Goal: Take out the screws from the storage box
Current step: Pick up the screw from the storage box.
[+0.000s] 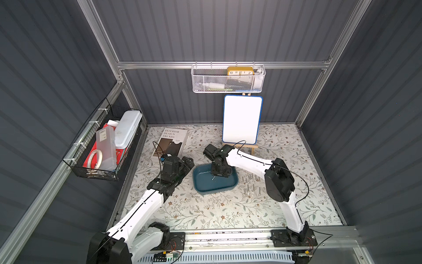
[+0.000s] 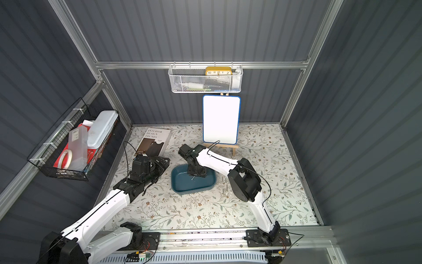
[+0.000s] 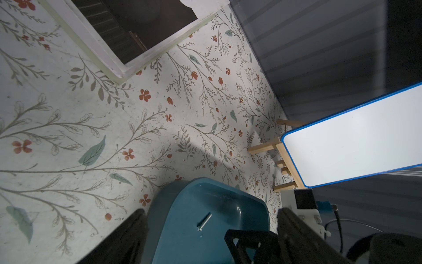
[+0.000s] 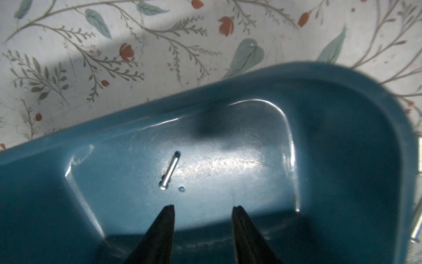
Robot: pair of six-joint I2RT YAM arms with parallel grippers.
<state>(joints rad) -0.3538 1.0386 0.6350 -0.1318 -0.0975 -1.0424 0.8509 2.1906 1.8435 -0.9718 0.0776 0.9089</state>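
Note:
The storage box (image 1: 217, 190) (image 2: 182, 186) is a shallow teal tray in the middle of the floral table. One silvery screw (image 1: 213, 178) (image 2: 193, 179) (image 4: 170, 171) (image 3: 204, 221) lies on its floor. My right gripper (image 1: 219, 174) (image 4: 203, 207) points down into the box, open, with nothing between its fingers and its tips just short of the screw's head. My left gripper (image 1: 189, 163) (image 3: 211, 212) is open at the box's far left corner, its fingers either side of that end in the left wrist view. Several screws (image 1: 251, 182) (image 2: 225, 184) lie on the table right of the box.
A book (image 1: 170, 142) lies at the back left. A whiteboard on a wooden easel (image 1: 242, 120) stands behind the box. A black wire basket (image 1: 102, 146) hangs on the left wall and a white mesh basket (image 1: 228, 78) on the back wall.

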